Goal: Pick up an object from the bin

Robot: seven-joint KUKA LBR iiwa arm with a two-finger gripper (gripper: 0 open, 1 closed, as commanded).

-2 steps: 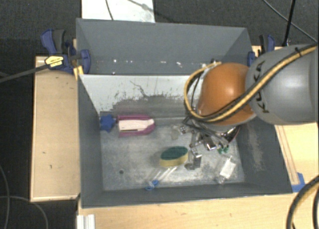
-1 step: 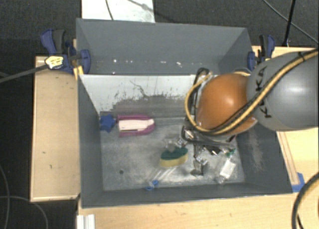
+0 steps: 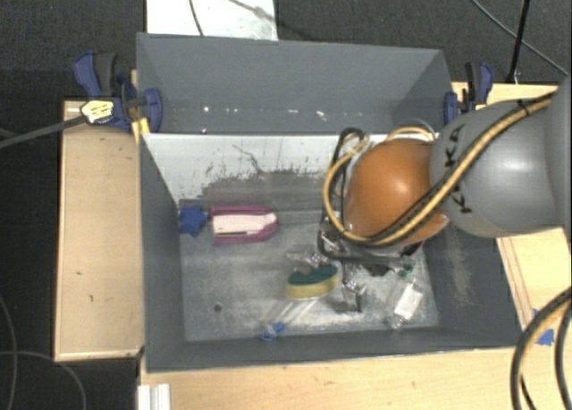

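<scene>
bin (image 3: 165,247) grey, dark scuff streaks on back wall | stapler-like block (image 3: 243,223) pink top, purple base | small lump (image 3: 191,220) blue | sponge pale yellow-green, dk green on top | plastic bit (image 3: 407,301) whitish-clear | thin strip (image 3: 273,330) clear, blue end | wrist cover (image 3: 393,189) orange-brown | arm (image 3: 509,185) silver-grey, blk lettering | cables (image 3: 335,194) yellow + blk

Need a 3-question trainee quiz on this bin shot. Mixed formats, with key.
1. What colour is the small piece just left of the pink block?
2. True or false: the pink block lies right of the gripper.
3. Which lies nearest the gripper? A) pink block B) yellow-green sponge C) small piece

Key: 1 blue; 2 false; 3 B.
</scene>
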